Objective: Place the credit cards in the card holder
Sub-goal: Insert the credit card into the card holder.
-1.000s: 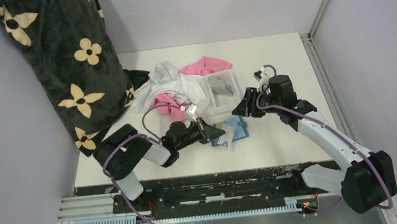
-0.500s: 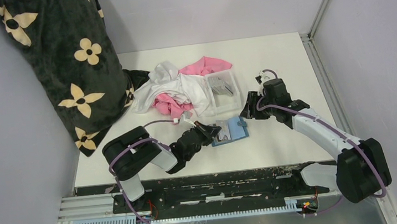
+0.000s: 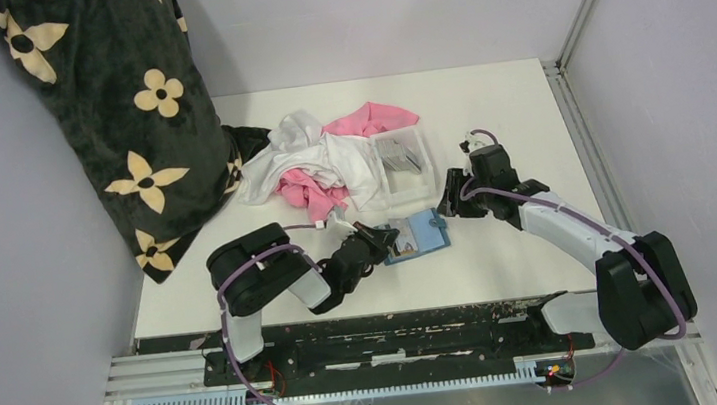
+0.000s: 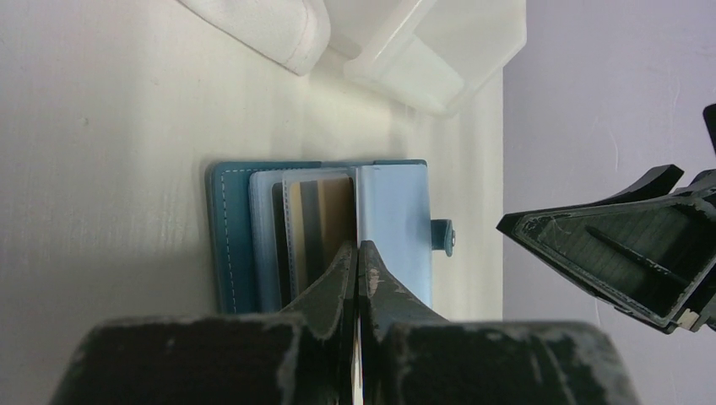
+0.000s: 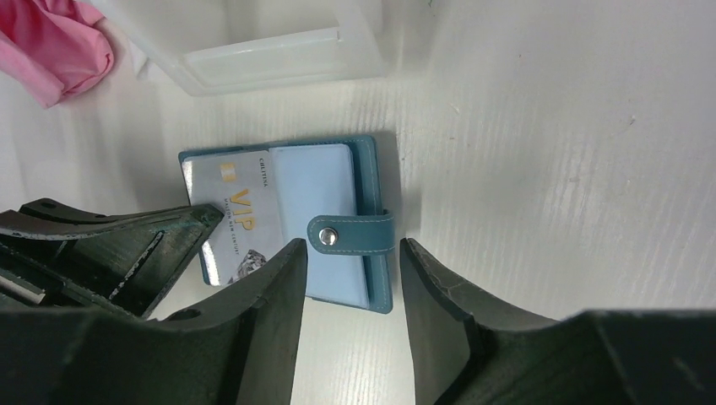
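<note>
The teal-blue card holder (image 3: pixel 428 232) lies open on the white table, its snap strap (image 5: pixel 350 234) pointing right. My left gripper (image 3: pixel 386 239) reaches it from the left and is shut on a silver credit card (image 5: pixel 230 215) marked VIP, which lies across the holder's left half. In the left wrist view the shut tips (image 4: pixel 356 253) rest over the inner slots, where a tan card (image 4: pixel 336 215) shows behind a clear window. My right gripper (image 5: pixel 348 253) is open, one finger on each side of the strap, at the holder's right edge (image 3: pixel 448 201). More grey credit cards (image 3: pixel 396 152) lie in the tray.
A clear plastic tray (image 3: pixel 412 179) stands just behind the card holder. A heap of white and pink clothes (image 3: pixel 315 162) lies to its left, and black fabric with cream flowers (image 3: pixel 113 108) hangs at the far left. Bare table stretches to the right of the right arm.
My left gripper has lowered, bringing the silver card flat onto the card holder. The right gripper has come down to the holder's right edge.
</note>
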Controlling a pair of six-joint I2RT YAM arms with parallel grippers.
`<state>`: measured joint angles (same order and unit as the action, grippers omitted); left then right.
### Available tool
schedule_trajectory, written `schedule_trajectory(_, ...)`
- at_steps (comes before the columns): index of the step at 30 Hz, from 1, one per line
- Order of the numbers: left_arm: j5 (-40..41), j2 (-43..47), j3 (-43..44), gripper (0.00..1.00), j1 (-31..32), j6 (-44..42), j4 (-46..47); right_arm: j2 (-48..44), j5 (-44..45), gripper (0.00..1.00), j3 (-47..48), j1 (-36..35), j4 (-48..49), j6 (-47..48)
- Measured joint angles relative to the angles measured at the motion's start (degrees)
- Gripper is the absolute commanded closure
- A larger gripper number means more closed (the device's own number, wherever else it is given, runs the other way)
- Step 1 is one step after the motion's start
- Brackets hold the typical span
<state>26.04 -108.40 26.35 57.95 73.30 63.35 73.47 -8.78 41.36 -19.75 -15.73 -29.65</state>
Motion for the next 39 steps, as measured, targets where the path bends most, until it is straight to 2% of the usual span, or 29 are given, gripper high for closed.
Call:
schedule_trajectory(19, 1.0, -1.4, 0.4, 0.97, 0.9, 3.3, 2.2, 4.3, 0.3, 0.51, 0.0, 0.0, 1.9, 0.0)
schedule_trajectory(39, 3.1, -2.3, 0.4, 0.97, 2.1, 4.5, 3.2, 4.8, 0.3, 0.52, 0.0, 0.0, 2.0, 0.2)
